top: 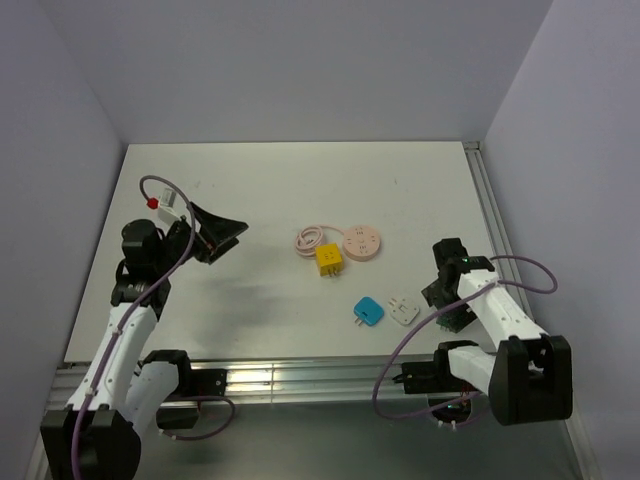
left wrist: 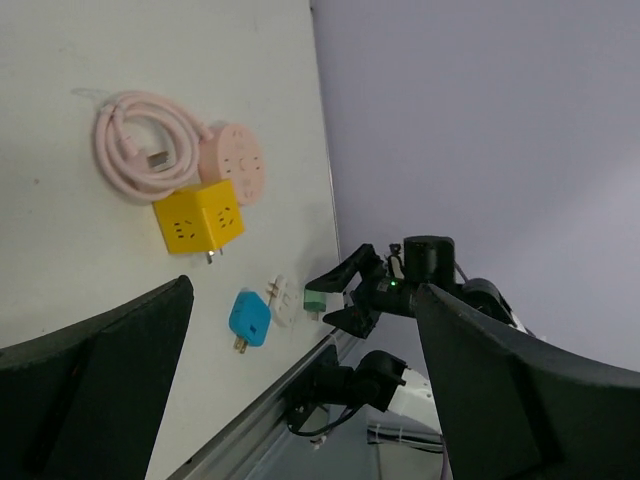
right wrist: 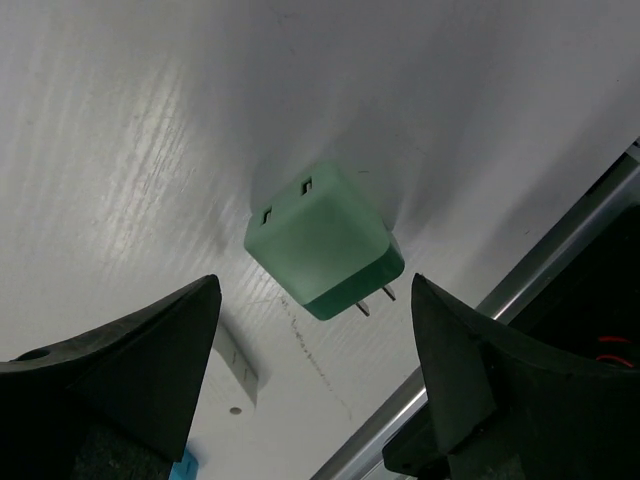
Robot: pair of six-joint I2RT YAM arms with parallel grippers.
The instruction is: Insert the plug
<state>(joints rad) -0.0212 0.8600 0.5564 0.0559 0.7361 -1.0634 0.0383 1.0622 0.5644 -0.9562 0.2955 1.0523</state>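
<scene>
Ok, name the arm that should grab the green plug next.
Right. Its open tool sits over the green plug, one finger on either side of it. The left tool, also open, is at the opposite side of the table, beyond the yellow cube and pink socket.

White table (top: 250,190). On it: pink round socket (top: 361,242) with coiled cable (top: 310,238), yellow cube adapter (top: 329,261) just beside, blue plug (top: 368,312) and white plug (top: 404,310) nearer front, green cube adapter (right wrist: 322,240) near right edge.
</scene>
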